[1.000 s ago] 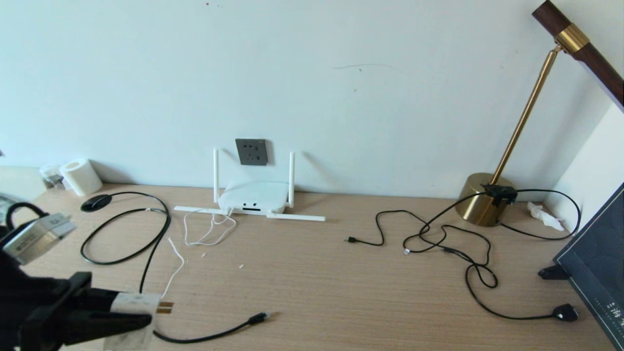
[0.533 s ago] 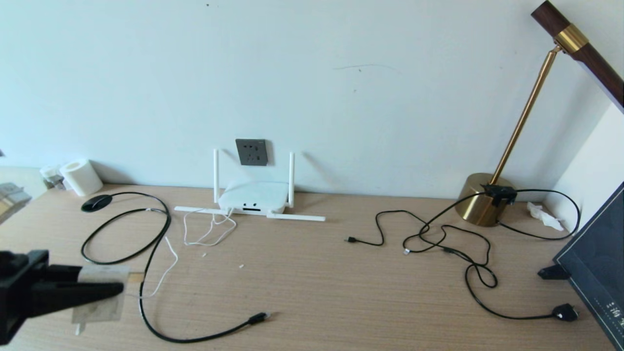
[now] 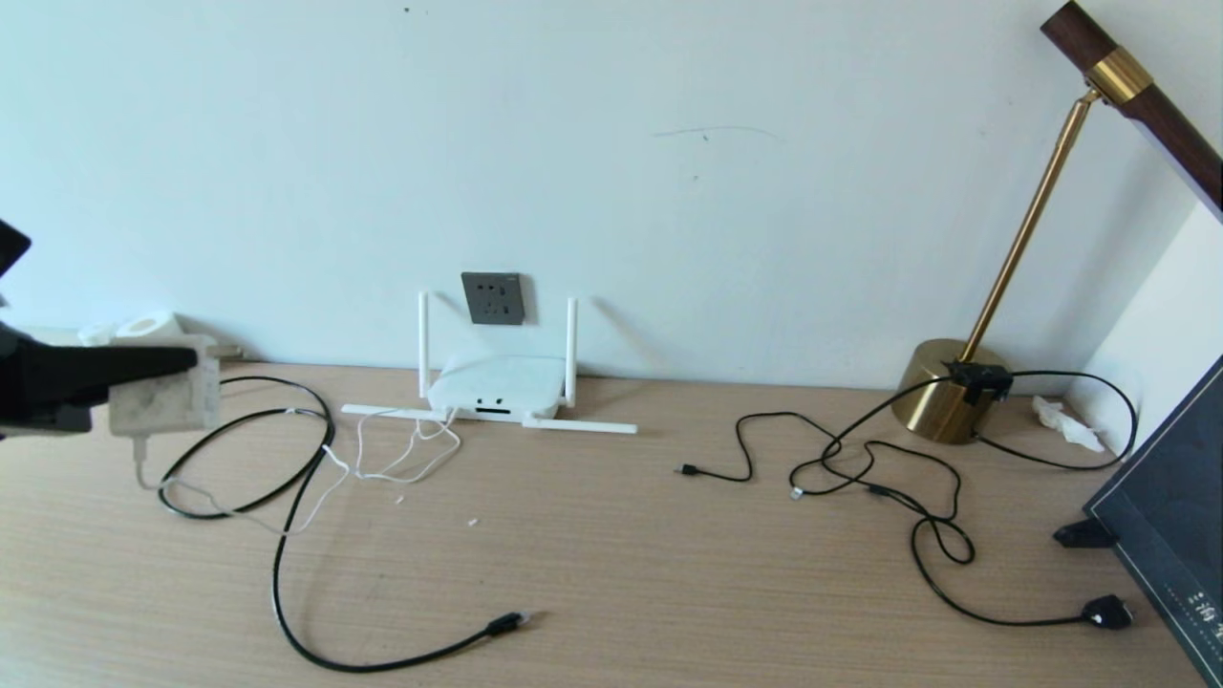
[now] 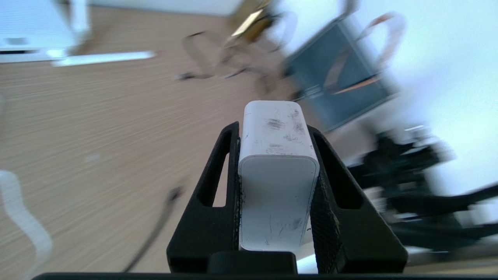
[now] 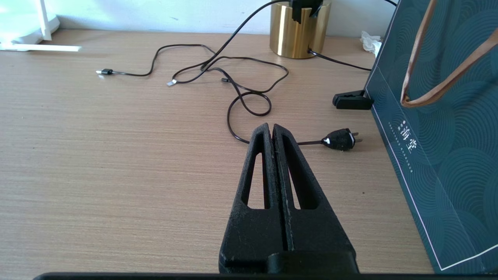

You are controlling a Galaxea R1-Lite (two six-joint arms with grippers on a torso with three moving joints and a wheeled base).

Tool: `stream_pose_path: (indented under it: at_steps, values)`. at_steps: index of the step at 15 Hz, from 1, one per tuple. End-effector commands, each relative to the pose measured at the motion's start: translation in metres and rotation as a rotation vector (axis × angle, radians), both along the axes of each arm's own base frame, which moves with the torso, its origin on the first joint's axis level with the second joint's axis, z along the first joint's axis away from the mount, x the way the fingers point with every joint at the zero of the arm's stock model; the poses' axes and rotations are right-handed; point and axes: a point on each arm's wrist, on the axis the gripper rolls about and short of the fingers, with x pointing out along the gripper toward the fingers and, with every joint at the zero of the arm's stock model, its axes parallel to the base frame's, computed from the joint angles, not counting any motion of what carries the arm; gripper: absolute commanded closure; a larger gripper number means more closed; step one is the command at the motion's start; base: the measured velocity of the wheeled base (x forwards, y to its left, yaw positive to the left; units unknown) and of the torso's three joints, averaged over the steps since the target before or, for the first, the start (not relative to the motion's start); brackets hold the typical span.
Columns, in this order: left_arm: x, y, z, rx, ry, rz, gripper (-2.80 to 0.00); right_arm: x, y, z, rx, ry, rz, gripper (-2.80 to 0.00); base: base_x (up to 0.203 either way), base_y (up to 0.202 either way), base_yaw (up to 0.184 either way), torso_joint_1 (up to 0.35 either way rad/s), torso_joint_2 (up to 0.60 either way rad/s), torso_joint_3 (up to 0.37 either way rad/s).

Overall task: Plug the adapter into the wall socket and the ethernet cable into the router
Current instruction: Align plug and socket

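Two left-gripper fingers (image 4: 218,182) pinching the adapter (image 4: 277,171) show wrist-side.

left tool (image 3: 143,368) holds adapter (image 3: 162,401) above desk (image 3: 669,573)

Pale blue-white painted wall (image 3: 669,172), faint scuff marks. Light wood-grain table (image 3: 621,554) meets it. Brass desk lamp with round base and dark wooden arm (image 3: 946,392) at right rear. Dark teal patterned paper bag (image 5: 439,136) at right edge.

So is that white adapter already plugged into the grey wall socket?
No: the left gripper holds the adapter above the desk's far left, well apart from the wall socket, whose holes are bare.
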Motion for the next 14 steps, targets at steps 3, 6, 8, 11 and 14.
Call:
stream_pose_path:
  at_steps: [3,6,8,11,14]
  values:
    - [0.042,0.004,-0.031,-0.055,0.12,-0.054,0.0,0.0,0.0,0.0,0.0,0.0,0.0,0.0,0.0,0.0,0.0,0.0,0.0,0.0]
    - [0.066,0.019,-0.038,-0.062,0.157,-0.033,0.0,0.0,0.0,0.0,0.0,0.0,0.0,0.0,0.0,0.0,0.0,0.0,0.0,0.0]
    - [0.083,0.041,-0.047,-0.066,0.164,0.01,0.0,0.0,0.0,0.0,0.002,0.0,0.0,0.0,0.0,0.0,0.0,0.0,0.0,0.0]
    - [0.094,0.068,-0.04,0.029,0.131,0.103,0.0,0.0,0.0,0.0,0.0,0.0,0.0,0.0,0.0,0.0,0.0,0.0,0.0,0.0]
    - [0.104,0.07,-0.03,0.255,0.037,0.204,0.0,0.0,0.0,0.0,0.0,0.0,0.0,0.0,0.0,0.0,0.0,0.0,0.0,0.0]
